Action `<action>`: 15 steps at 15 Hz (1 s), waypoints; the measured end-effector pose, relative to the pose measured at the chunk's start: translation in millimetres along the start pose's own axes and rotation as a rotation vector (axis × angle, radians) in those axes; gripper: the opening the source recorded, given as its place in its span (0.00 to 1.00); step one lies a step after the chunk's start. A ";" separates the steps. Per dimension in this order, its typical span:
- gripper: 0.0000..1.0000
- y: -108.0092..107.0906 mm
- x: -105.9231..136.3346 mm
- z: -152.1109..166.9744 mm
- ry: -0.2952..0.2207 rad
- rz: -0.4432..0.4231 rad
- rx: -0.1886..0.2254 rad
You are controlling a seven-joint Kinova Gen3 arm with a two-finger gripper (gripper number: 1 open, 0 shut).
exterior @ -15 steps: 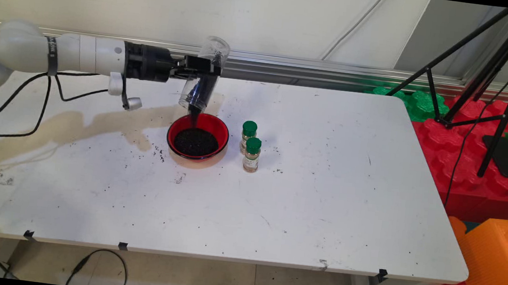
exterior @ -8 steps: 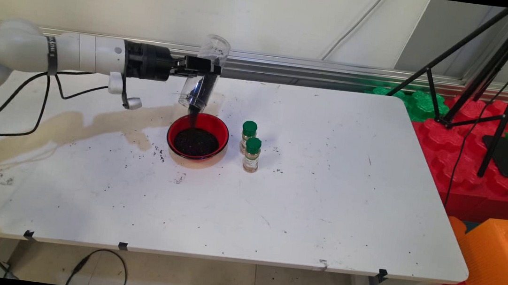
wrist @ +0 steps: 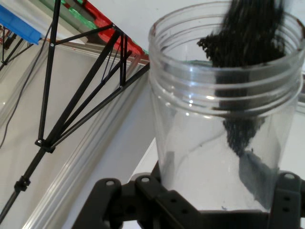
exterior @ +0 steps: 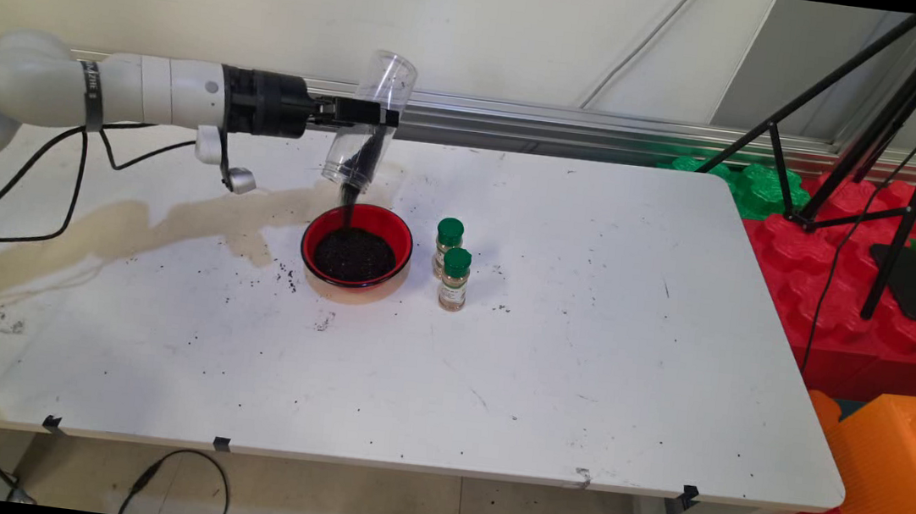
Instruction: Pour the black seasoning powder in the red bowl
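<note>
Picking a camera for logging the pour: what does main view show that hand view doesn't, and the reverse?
Main view only: the red bowl under the jar's mouth with dark grains landing in it, two green-capped bottles right of the bowl, and the stained white table.
Hand view only: the jar's threaded rim up close, with grains sliding along its inner wall.
Both: the clear jar tipped mouth-down, gripper jaws shut on it, dark grains pouring out, and the black tripod.

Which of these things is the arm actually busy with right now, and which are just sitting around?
In use:
- gripper
- clear jar, tipped mouth down in the gripper
- dark grains pouring out
- red bowl under the stream

Standing by:
- two green-capped bottles beside the bowl
- black tripod
- coloured blocks
</note>
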 end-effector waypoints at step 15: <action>0.00 -12.7 -6.3 -5.9 -0.046 0.133 0.035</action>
